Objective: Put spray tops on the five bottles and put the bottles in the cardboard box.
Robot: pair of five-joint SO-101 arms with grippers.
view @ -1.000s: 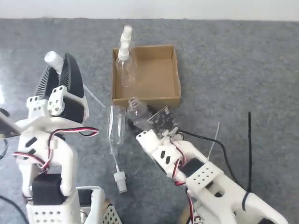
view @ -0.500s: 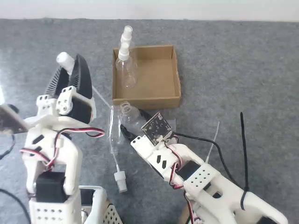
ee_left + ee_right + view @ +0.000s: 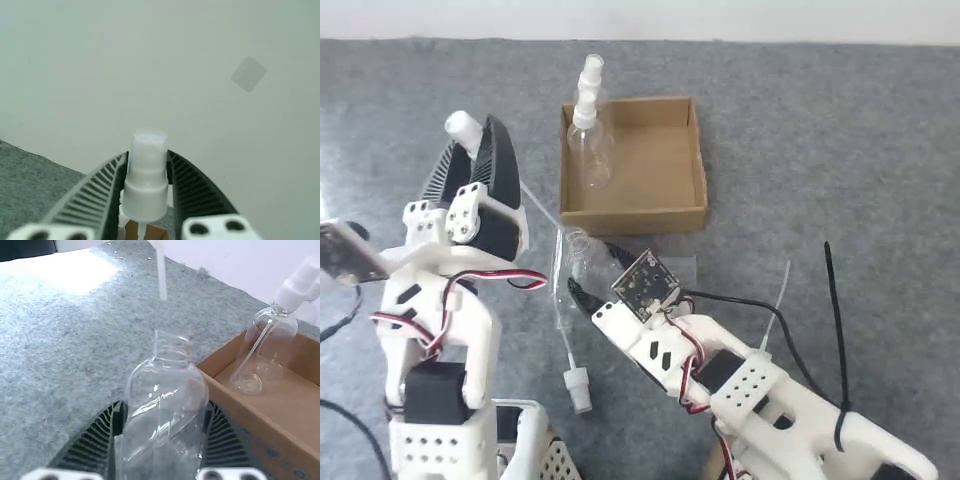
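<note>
Plainly, right tool (image 3: 162,415) clamps one clear bottle (image 3: 167,382).

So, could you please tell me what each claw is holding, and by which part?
The left claw holds a spray top by its white collar; the right claw holds an open clear bottle by its body, below the neck.

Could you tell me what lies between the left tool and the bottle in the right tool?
The spray top's thin dip tube, slanting toward the bottle in the high view.
</note>
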